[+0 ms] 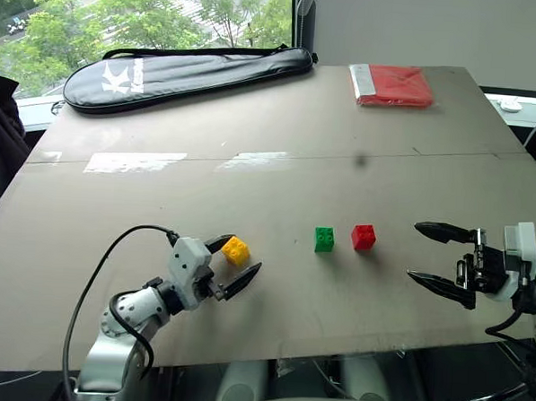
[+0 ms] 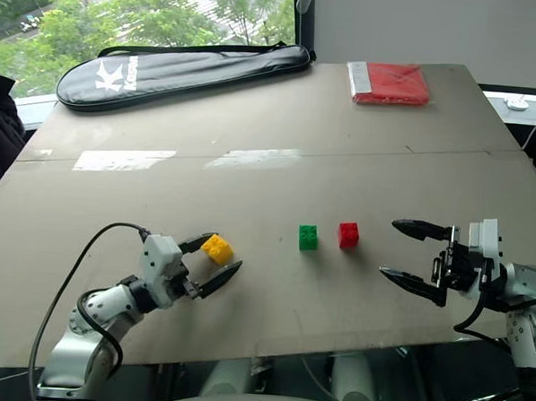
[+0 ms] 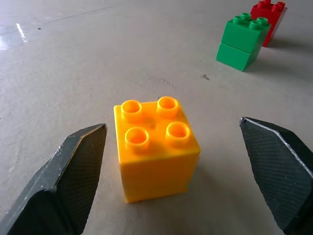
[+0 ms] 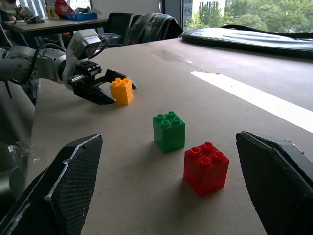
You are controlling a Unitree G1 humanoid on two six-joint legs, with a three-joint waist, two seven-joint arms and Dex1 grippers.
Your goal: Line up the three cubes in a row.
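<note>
Yellow cube (image 1: 236, 249) sits on the table (image 1: 278, 183) between the spread fingers of the left gripper (image 1: 231, 263), no contact yet; green cube (image 1: 323, 238) and red cube (image 1: 363, 236) stand side by side, small gap, off at approx 3 o'clock from the yellow one. Right gripper (image 1: 442, 257) hovers wide open w/ nothing in it, at 3 o'clock from the red cube and apart from it.

Handling, as a guess: hard hollow plastic, very light, stiff, won't crush. Smooth glossy walls could slip or twist if pinched on corners. Best hold = two opposite flat side walls, below the studs. Light enough that a one-sided nudge would prob. scoot it across the smooth board, so both fingers should meet it together.

Views: left wrist cam shows the yellow cube turned slightly askew to the textured pads (image 3: 73, 171), closer to one finger than the other. Head views can't give that but show the full layout, plus racket bag (image 1: 185, 75) at 11 o'clock and flat red packet (image 1: 391, 85) at 1 o'clock on the far table. Right wrist cam shows green/red gap side-on.
</note>
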